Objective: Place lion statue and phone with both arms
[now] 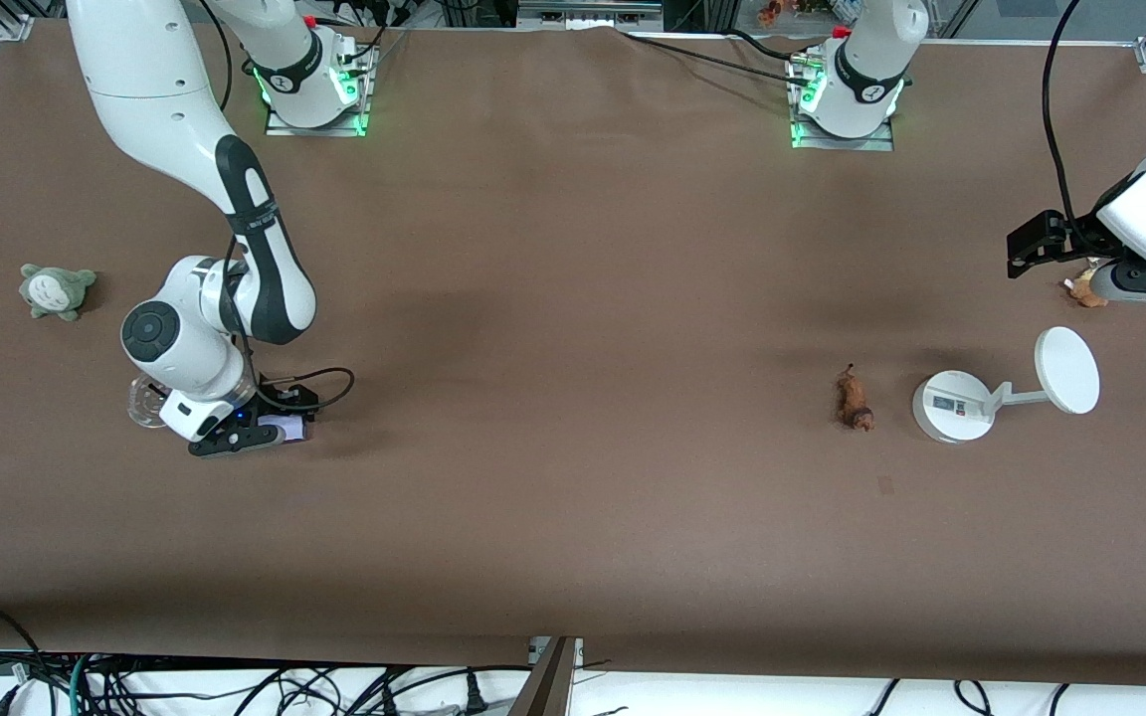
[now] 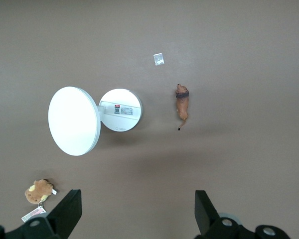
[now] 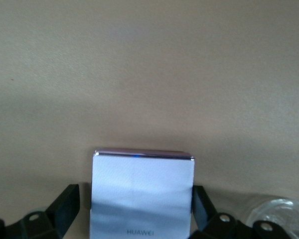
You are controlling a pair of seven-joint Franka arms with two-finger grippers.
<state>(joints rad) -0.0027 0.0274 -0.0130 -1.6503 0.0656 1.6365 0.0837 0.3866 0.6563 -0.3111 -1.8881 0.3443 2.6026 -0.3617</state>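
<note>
Front view is showing the right gripper [image 1: 265, 430] low on the worktop [image 1: 573, 517] toward the right arm's end, with the phone [image 1: 286, 429] lying flat between its fingers. In the right wrist view one finger [image 3: 65, 209] is standing clear of the phone's edge while the finger across from it is sitting just beside or against the other edge, so the gripper is looking released rather than clamped, though contact there is hard to judge. If the arm is lifting away with that finger rubbing the edge, it could be dragging or tipping the phone. A clear round dish [image 1: 145, 403] is lying just beside the gripper, and a sideways retreat could be knocking it.

The lion statue [image 1: 856, 399] is standing on its feet on the worktop toward the left arm's end, just beside the white stand [image 1: 953, 406]. The left gripper [image 1: 1036, 244] is hanging spread open over the worktop, holding nothing, well apart from the statue. A careless descent could be clipping the stand's disc or nudging the small figurine away.

Most of the phone is being hidden under the right wrist in the front view. A brown plush toy [image 1: 1085, 290] is partly covered by the left arm, and a grey plush [image 1: 56, 289] is sitting well apart from everything else, toward the right arm's end.
</note>
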